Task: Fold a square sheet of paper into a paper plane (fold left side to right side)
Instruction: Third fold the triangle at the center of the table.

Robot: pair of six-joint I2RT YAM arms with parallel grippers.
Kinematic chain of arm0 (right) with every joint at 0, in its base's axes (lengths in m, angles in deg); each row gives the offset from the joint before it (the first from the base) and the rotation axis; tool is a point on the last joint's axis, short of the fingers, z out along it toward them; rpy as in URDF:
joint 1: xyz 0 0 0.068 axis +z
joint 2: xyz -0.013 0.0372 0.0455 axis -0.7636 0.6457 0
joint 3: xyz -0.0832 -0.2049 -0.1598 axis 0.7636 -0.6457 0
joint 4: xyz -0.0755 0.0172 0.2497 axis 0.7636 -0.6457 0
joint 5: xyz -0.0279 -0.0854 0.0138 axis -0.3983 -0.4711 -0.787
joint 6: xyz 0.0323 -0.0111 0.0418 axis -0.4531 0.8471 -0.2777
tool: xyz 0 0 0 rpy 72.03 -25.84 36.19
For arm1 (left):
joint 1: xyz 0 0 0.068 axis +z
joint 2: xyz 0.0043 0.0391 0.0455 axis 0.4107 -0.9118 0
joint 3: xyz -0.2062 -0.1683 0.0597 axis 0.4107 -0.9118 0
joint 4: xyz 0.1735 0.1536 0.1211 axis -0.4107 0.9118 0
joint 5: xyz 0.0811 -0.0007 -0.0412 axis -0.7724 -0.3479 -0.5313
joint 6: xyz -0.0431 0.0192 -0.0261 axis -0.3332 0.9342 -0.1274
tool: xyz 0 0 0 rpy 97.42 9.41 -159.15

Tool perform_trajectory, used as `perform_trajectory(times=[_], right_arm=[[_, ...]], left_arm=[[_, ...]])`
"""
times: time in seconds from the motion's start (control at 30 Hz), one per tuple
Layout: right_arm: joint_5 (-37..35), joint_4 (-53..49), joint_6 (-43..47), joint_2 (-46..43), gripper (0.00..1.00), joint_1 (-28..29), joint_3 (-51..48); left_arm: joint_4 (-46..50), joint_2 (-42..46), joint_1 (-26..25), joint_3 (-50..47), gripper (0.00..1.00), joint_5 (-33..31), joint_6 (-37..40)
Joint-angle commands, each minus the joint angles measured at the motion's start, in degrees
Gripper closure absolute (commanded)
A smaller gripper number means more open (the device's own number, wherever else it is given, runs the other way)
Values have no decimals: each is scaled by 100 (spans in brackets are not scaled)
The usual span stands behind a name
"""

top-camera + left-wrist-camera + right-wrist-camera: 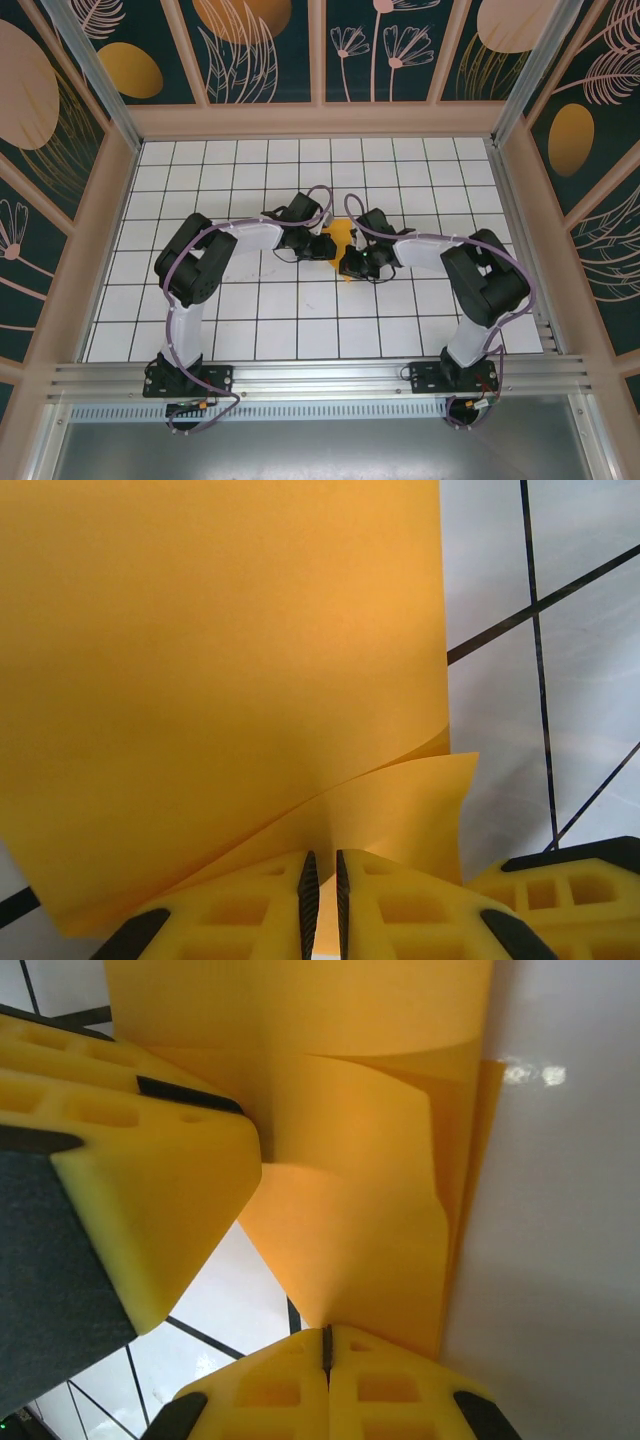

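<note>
The square sheet of paper [341,238] is orange-yellow and sits between both grippers at the middle of the table. It is lifted and curled over itself [220,660], with two layers bowing apart. My left gripper [325,243] is shut on the sheet's edge, which shows in the thin slit between its pads [322,865]. From the right, my right gripper [352,262] pinches a pointed corner of the sheet [350,1190], its jaws shut tight [326,1335]. The paper plane is not yet made.
White grid-tiled table [250,320] inside a walled frame with leaf-painted panels [130,70]. The two grippers are very close: a left finger [150,1180] looms in the right wrist view, and a right finger [570,880] shows in the left wrist view.
</note>
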Motion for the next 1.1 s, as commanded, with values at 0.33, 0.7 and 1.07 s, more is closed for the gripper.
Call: perform_trajectory(times=[0.33, 0.7, 1.07], right_arm=[[-234, -790, 172, -416, 100, 25, -1036], [-313, -824, 879, -1491, 87, -517, -667], [-265, 34, 1443, -578, 48, -611, 467]], left_arm=[[199, -182, 52, -42, 81, -510, 32], [546, 374, 111, 790, 59, -140, 137], [168, 1375, 725, -18, 39, -185, -143]])
